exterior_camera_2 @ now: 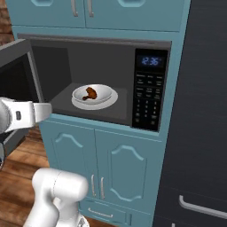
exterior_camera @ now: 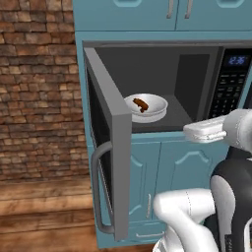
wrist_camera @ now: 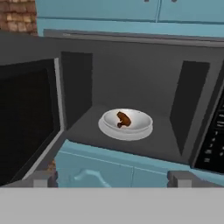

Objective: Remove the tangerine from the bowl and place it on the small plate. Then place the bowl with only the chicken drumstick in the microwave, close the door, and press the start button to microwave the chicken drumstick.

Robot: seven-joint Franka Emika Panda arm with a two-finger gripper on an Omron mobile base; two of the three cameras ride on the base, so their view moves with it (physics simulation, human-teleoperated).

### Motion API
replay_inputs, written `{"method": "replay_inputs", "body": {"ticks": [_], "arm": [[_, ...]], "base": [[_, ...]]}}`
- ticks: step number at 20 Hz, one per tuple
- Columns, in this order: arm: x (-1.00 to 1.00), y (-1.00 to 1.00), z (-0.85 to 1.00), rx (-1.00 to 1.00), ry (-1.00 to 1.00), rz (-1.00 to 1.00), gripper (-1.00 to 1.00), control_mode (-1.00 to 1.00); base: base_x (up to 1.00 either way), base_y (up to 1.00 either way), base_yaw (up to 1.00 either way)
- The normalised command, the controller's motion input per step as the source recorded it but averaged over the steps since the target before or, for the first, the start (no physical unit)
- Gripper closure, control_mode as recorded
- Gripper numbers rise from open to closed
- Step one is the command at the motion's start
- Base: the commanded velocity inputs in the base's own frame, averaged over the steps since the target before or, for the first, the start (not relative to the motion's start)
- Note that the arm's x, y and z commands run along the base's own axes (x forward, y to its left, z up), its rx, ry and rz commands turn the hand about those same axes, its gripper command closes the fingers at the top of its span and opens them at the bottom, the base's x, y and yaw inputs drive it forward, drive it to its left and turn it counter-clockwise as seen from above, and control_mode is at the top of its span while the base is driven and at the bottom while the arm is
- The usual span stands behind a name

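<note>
Hand view shows the bowl (wrist_camera: 127,124) with the chicken drumstick (wrist_camera: 123,119) at frame centre inside the microwave (wrist_camera: 131,65); gripper (wrist_camera: 112,178) released. Closing the door (wrist_camera: 26,122) at left seems next.

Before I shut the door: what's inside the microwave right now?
Inside the microwave sits the bowl on the white turntable disc, holding the chicken drumstick. No tangerine shows in it. The bowl's underside and the disc beneath it are covered.
</note>
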Motion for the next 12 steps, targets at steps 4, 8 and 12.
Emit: {"method": "replay_inputs", "body": {"ticks": [4,8,12], "arm": [[-1.0,0.7,0.0,-0.32,0.0,0.23,-1.0,-1.0],[-1.0,0.96,-0.01,-0.36,0.0,0.21,-1.0,-1.0],[-0.93,1.0,-0.06,-0.4,0.0,0.22,-1.0,-1.0]], "base": [[0.0,0.0,0.0],[0.0,0.0,0.0],[0.0,0.0,0.0]]}}
